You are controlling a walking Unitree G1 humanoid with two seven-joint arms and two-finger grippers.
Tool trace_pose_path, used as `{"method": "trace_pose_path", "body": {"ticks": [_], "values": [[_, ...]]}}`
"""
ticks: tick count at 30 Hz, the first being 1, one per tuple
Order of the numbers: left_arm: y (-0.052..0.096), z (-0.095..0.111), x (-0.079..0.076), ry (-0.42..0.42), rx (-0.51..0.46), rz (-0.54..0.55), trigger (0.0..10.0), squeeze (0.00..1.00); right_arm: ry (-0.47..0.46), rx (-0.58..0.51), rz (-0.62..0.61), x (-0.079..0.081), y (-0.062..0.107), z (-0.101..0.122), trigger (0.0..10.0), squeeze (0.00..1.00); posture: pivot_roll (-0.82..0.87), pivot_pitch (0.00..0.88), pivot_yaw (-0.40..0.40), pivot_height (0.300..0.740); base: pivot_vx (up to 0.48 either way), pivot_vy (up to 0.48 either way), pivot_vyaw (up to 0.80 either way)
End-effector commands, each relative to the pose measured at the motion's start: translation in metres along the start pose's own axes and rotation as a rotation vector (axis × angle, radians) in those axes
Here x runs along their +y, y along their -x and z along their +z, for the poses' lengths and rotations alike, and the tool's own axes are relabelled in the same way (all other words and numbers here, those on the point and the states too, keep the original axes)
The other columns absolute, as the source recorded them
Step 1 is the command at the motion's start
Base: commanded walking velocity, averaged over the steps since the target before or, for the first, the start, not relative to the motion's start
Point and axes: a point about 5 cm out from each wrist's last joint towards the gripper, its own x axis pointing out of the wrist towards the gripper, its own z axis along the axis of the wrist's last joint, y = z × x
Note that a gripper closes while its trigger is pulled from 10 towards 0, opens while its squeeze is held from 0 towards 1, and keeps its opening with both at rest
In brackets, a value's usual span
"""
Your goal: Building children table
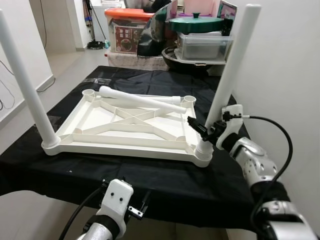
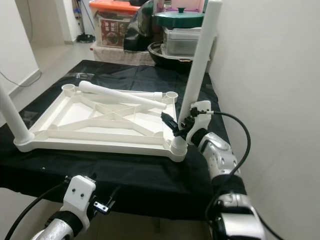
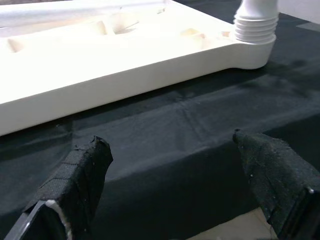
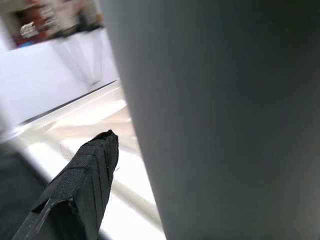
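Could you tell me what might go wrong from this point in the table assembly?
The right gripper sits low on the tall near-right leg, just above its socket; if it pushes sideways, the leg could lean or the upside-down tabletop could slide on the black cloth. A loose leg lies across the tabletop's ribs and may roll if the frame is jolted. The left gripper hangs open at the table's near edge, not steadying anything.

Black finger (image 4: 82,187) beside white leg (image 4: 220,120) — touching.
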Motion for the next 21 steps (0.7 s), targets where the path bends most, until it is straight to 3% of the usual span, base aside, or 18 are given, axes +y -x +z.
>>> {"method": "trace_pose_path", "body": {"ticks": [1,9,21], "values": [[0.003,-0.001,-0.002,-0.009,0.012,-0.008,10.0,0.0,-0.023,0.043,0.117,0.011,-0.011,-0.005,10.0,0.0,0.15,0.0,-0.072,0.74,0.0,0.0,0.0],[0.012,0.001,-0.005,-0.03,0.025,-0.026,10.0,0.0,0.035,0.072,0.365,0.028,-0.032,0.011,10.0,0.0,0.19,0.032,-0.09,0.74,0.0,0.0,0.0],[0.024,0.002,-0.01,-0.028,0.048,-0.038,10.0,0.0,0.064,0.029,0.571,0.047,-0.044,0.028,10.0,0.0,0.21,0.07,-0.086,0.74,0.0,0.0,0.0]]}}
